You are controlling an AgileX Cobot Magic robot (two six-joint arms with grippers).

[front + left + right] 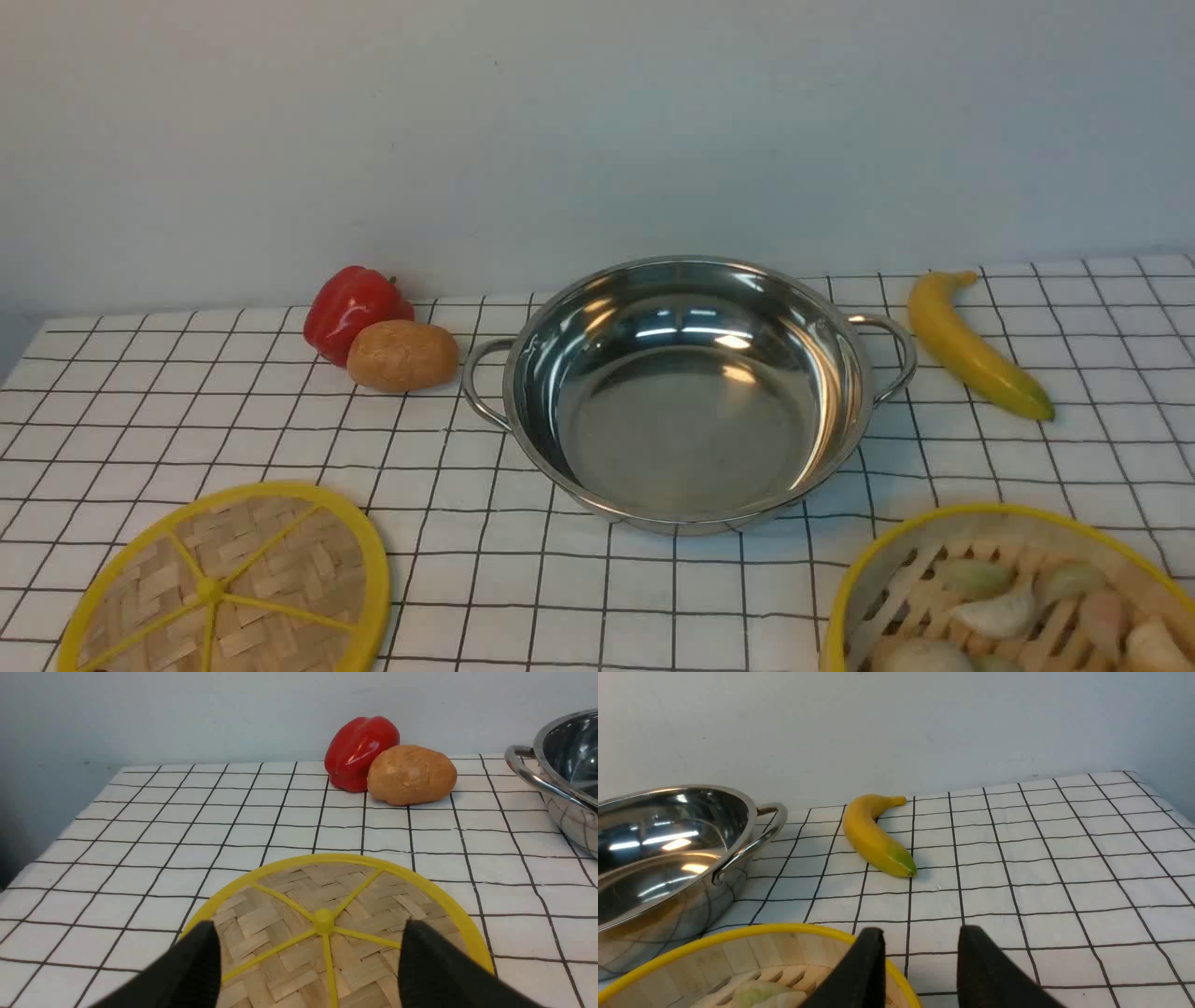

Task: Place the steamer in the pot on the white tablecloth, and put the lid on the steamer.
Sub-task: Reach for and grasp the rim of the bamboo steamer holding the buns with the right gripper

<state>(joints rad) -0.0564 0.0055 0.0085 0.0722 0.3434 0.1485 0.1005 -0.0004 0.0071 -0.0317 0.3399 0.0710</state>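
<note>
pot sits mid white tablecloth, upright. steamer is at the near edge, front-right of the pot and apart from it, with pale food pieces on its slats. lid lies flat front-left, also clear of the pot. left hand: fingers wide apart over the lid, gripping nothing. right hand: fingers apart by the steamer's rim, nothing clamped. red pepper touches the potato left of the pot; banana to its right.
</note>
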